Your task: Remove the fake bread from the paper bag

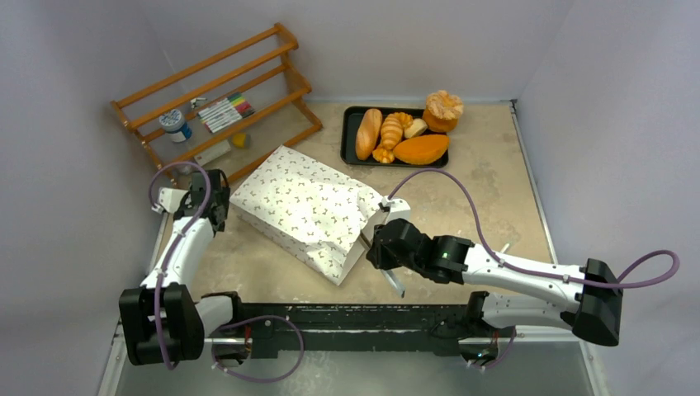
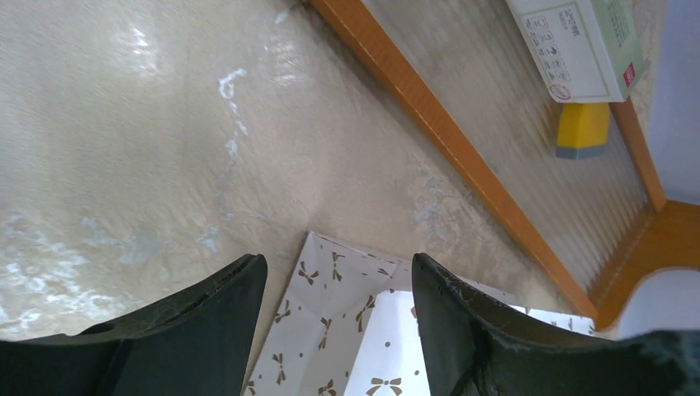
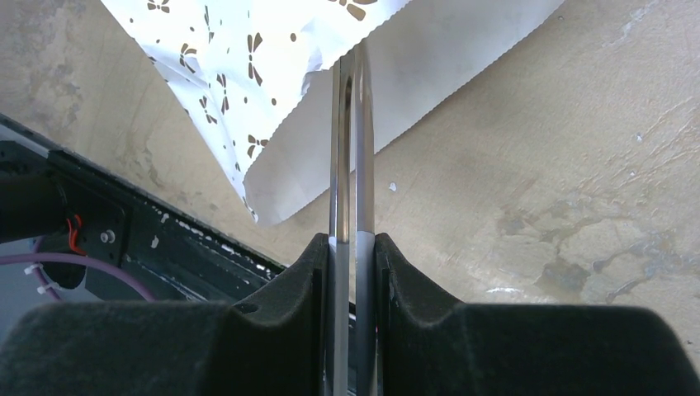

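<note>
From where I stand, the paper bag lies flat in the middle of the bench, with its mouth towards the right arm. The right jaws are clamped narrow on a pair of metal tongs. The tongs' blades are squeezed almost together, and their tips sit just under the bag's zigzag lip. The left jaws stand wide apart over the bag's far-left corner, with the paper showing between them.

To my eye the step in hand is getting the tongs into the mouth. To do it well, I would have the left jaws come down and pin that corner first, or the light bag may slide away from the push. The tongs should go in low along the bench, lifting the upper sheet rather than creasing it. The grip then needs to ease so the blades can spread round a loaf.

Fake bread lies on the black tray at the back. I cannot see whether any is inside the bag, since the paper hides everything. The tong tips are covered by the lip. I cannot tell whether the left jaws touch the paper, because the wrist view cuts off the bag's body.
</note>
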